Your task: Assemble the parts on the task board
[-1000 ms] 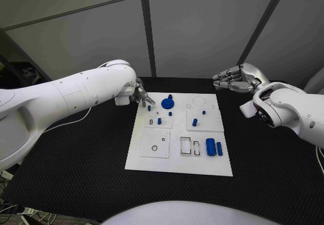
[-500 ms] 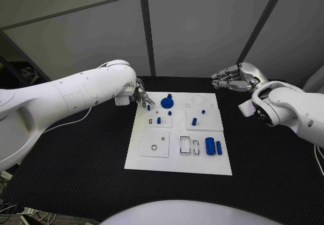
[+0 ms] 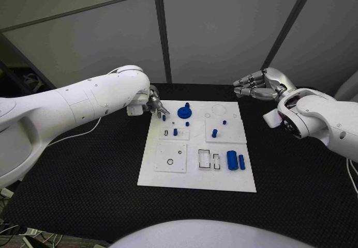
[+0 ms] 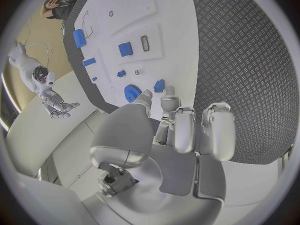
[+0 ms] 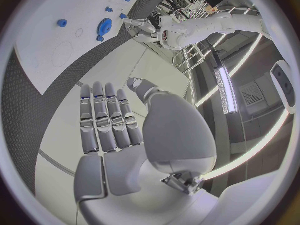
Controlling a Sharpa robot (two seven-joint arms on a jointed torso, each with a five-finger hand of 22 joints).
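With its fingers apart and holding nothing, the left hand (image 3: 154,106) is hovering at the far left corner of the white board (image 3: 173,178) beside a small blue peg (image 3: 164,117), risking knocking it over, while the right hand (image 3: 257,87) is idling open.

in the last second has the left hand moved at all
No. In the head view the left hand sits at the same far-left corner of the task board, beside the small blue part, as before.
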